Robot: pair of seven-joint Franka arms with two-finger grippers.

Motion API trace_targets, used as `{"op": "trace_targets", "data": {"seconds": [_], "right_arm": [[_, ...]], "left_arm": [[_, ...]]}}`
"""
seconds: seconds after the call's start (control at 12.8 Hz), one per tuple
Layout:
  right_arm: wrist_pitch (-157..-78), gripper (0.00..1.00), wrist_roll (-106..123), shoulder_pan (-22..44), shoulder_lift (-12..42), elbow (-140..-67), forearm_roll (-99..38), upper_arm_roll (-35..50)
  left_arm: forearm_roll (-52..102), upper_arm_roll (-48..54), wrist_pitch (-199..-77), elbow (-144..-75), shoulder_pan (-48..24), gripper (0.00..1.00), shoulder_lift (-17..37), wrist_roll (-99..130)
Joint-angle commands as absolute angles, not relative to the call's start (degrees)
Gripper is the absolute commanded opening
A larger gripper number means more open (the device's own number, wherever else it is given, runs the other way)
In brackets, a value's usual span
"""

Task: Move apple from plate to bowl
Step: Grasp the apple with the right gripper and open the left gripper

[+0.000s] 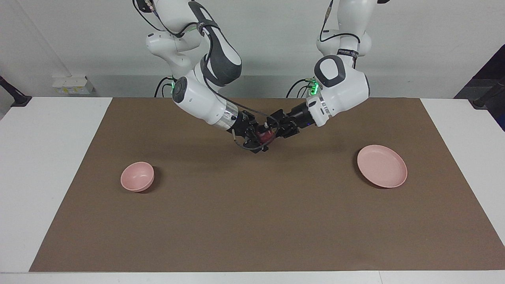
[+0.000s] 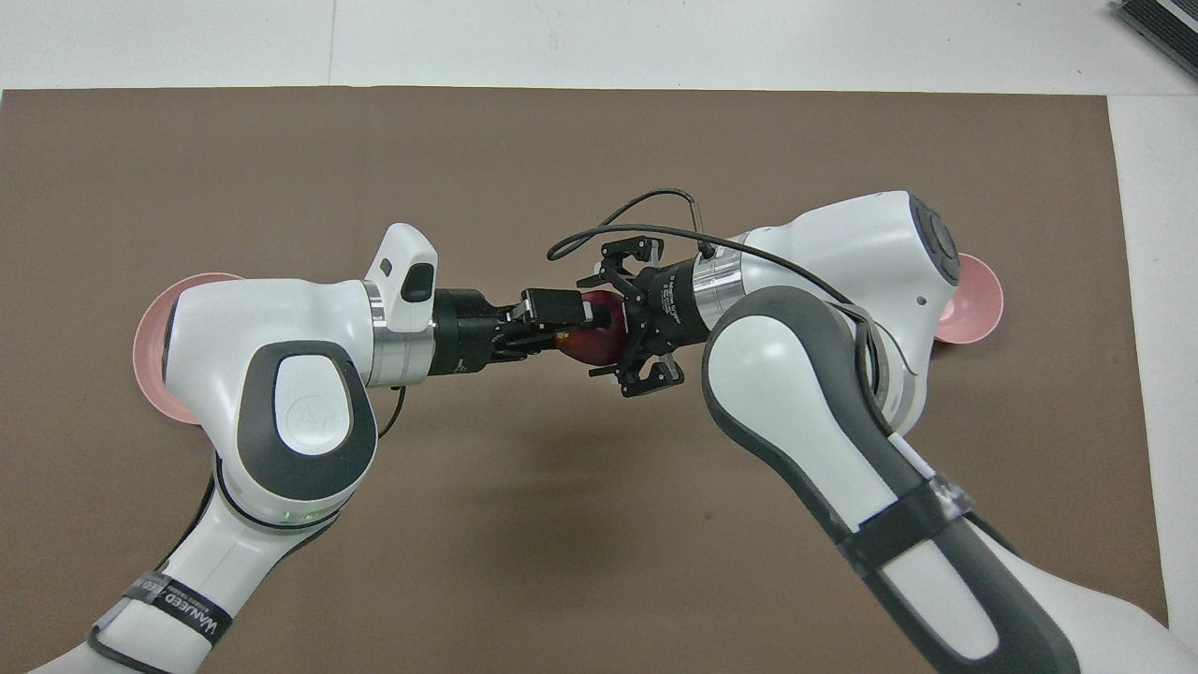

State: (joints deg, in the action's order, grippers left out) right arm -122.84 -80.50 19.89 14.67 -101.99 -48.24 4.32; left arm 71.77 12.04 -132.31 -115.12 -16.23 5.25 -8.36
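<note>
A: Which step is judged to be in hand?

B: A hand-over. The apple (image 1: 267,136) is held up in the air over the brown mat (image 1: 252,221), midway between the plate (image 1: 382,166) and the bowl (image 1: 137,176), with both grippers met at it. The plate, toward the left arm's end of the mat, is seen bare, and nothing lies in the bowl, toward the right arm's end.

A: How are the claws set?

B: The left gripper (image 2: 552,328) is clenched on the apple from one side. The right gripper (image 2: 618,323) is spread around it from the other; whether its fingers are pressed onto the fruit cannot be told.

A: What is called for next?

B: In all likelihood a firm hold by the right gripper is needed before the left one is released; then the apple would have to be carried to the bowl and lowered in.

A: And the materials?

B: The apple is round, dark red and glossy, so a slip is possible. The plate is flat and shallow-rimmed, the bowl deep and narrow, both smooth pale pink. The mat looks matte.
</note>
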Motion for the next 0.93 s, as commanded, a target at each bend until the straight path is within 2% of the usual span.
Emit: {"op": "trace_targets", "data": {"seconds": [0.0, 0.08, 0.16, 0.31, 0.39, 0.55, 0.62, 0.7, 0.86], "right_arm": [[-123.8, 0.00, -79.8, 20.0, 14.1, -102.1, -47.7, 4.6], [-123.8, 0.00, -79.9, 20.0, 14.0, -102.1, -47.7, 4.5], [-123.7, 0.00, -79.9, 20.0, 13.9, -102.0, -47.7, 4.5], [-123.6, 0.00, -79.9, 19.8, 14.0, -101.7, -47.7, 4.5], [-123.3, 0.00, -80.0, 19.5, 13.8, -101.7, -47.7, 4.4], [-122.8, 0.00, -79.9, 19.1, 13.1, -101.7, -47.4, 4.2], [-122.3, 0.00, -79.8, 19.0, 13.0, -101.7, -46.9, 4.0], [-122.1, 0.00, -79.8, 19.0, 13.0, -101.7, -46.8, 4.0], [-122.1, 0.00, -79.9, 19.0, 13.0, -101.7, -46.8, 4.0]], "left_arm": [[72.8, 12.0, -131.2, -114.8, -16.2, 0.06, 4.5, -7.6], [72.5, 11.9, -131.0, -114.7, -16.0, 0.18, 4.5, -7.6], [72.3, 11.8, -130.4, -114.3, -15.7, 0.20, 4.5, -7.6], [68.9, 11.9, -129.6, -113.2, -15.7, 0.42, 4.4, -7.5], [67.4, 11.8, -129.6, -112.9, -15.7, 0.47, 4.3, -7.1], [65.6, 11.7, -129.6, -112.9, -15.8, 0.69, 4.1, -7.0], [64.4, 11.7, -129.6, -112.9, -15.8, 0.88, 4.1, -6.8], [62.6, 11.6, -129.8, -112.9, -15.9, 1.00, 4.1, -6.3], [57.5, 11.5, -129.9, -112.9, -15.7, 1.00, 4.1, -6.3]]}}
